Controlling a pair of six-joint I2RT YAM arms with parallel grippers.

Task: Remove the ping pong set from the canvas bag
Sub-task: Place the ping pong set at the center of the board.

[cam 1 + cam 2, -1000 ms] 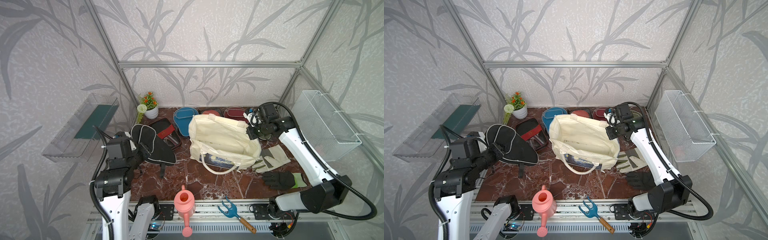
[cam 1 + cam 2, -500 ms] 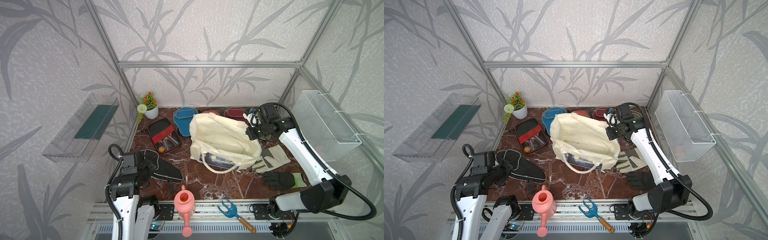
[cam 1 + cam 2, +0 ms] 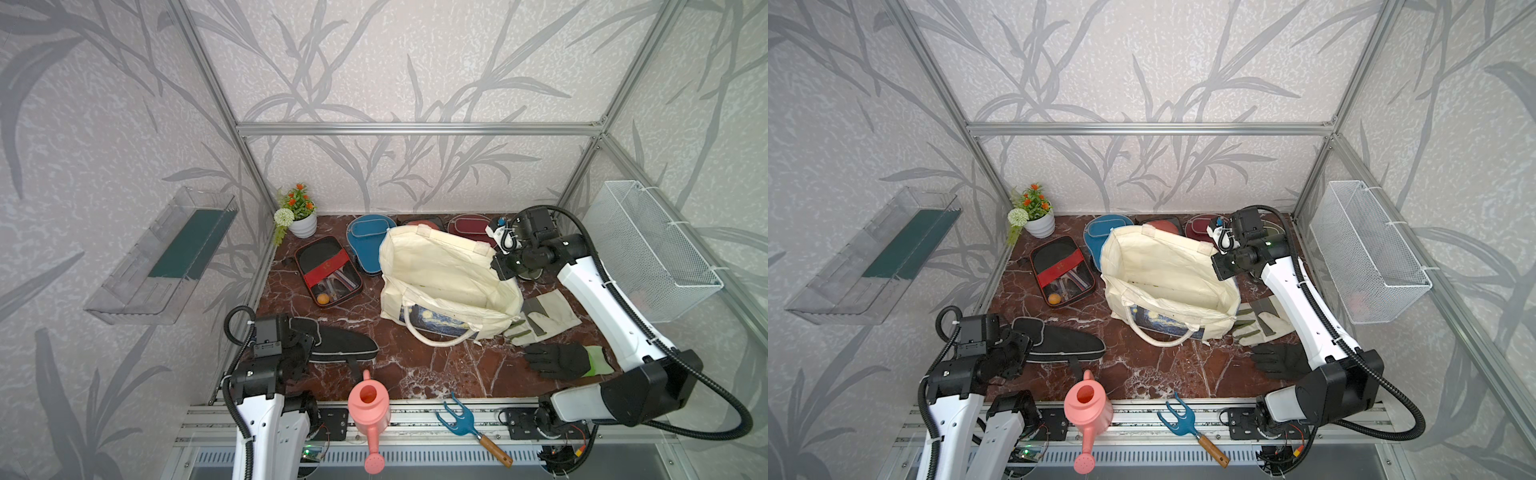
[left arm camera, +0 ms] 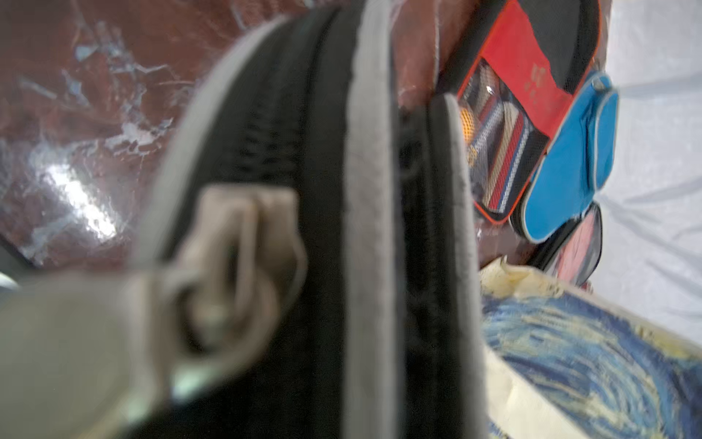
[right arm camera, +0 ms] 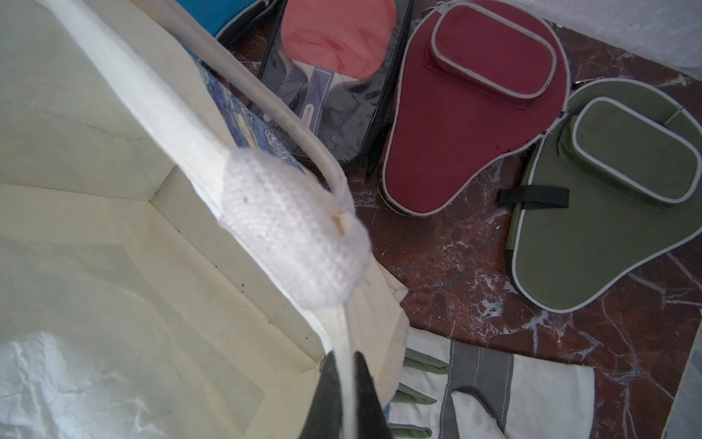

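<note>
The cream canvas bag (image 3: 449, 286) stands open mid-table, and my right gripper (image 5: 347, 365) is shut on its rim at the far right corner. A black paddle cover (image 3: 345, 347) is tilted up on its edge at the front left. My left gripper (image 3: 309, 336) is at that cover's near end. The left wrist view is filled by its blurred zip (image 4: 235, 243), so the jaws are hidden. Other parts of the ping pong set lie on the table: the black-and-red case (image 3: 328, 270), blue cover (image 3: 368, 245), red-faced paddle (image 5: 338, 38), maroon cover (image 5: 467, 114) and olive cover (image 5: 607, 197).
Pale work gloves (image 3: 544, 318) and a black glove (image 3: 561, 359) lie right of the bag. A pink watering can (image 3: 368, 409) and blue hand fork (image 3: 461, 422) sit on the front rail. A flower pot (image 3: 301, 216) stands back left. A wire basket (image 3: 652, 249) hangs on the right wall.
My left arm has swung down and forward, bringing the black cover from the air at the left onto the table's front left. The right arm and the bag have not moved.
</note>
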